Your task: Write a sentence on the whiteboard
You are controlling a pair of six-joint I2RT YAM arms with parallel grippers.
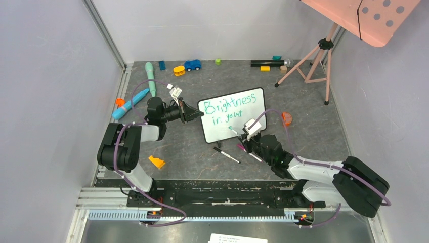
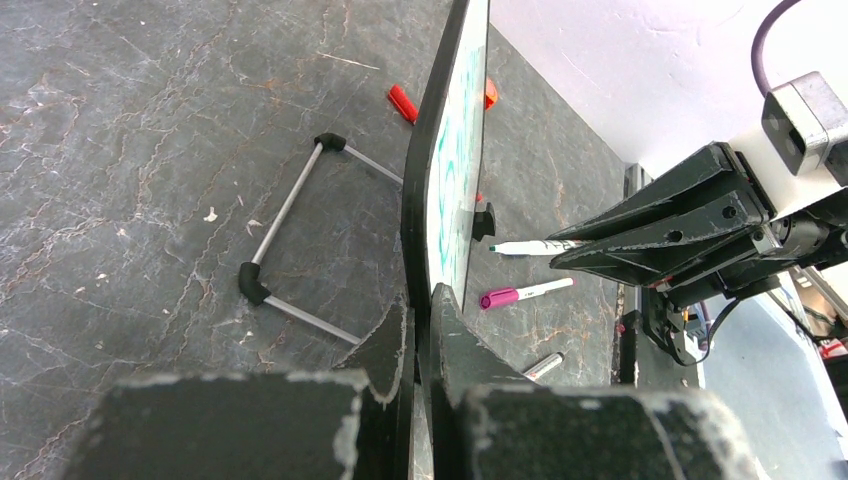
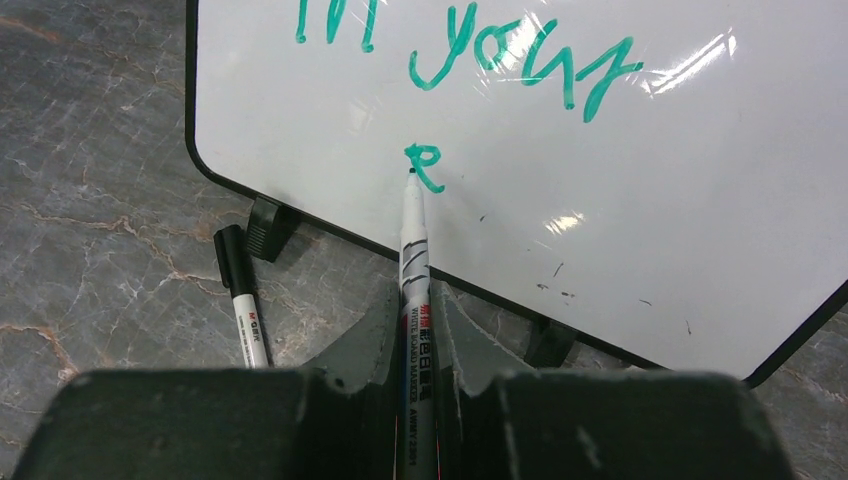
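right claw [image 3: 412, 300] clamped tight on a white marker [image 3: 413, 250], pointing fwd. marker tip touches the whiteboard [image 3: 650, 230] just ahead of the claw, at a teal "e" [image 3: 424, 165] starting the 3rd line. black-cap marker [image 3: 240, 300] lies flat on the table just left of the claw, by a board foot. sentence [image 1: 228, 106] reads "brightness / in your" + that e. left claw [image 2: 420, 320] pinched shut on the board's left edge, board standing tilted btwn its fingers. wire stand [image 2: 290, 230] ahead-left of that claw, behind the board; pink marker [image 2: 525, 292] on the table ahead-right. far back: blue toy car [image 1: 192, 65], tripod [image 1: 313, 61].
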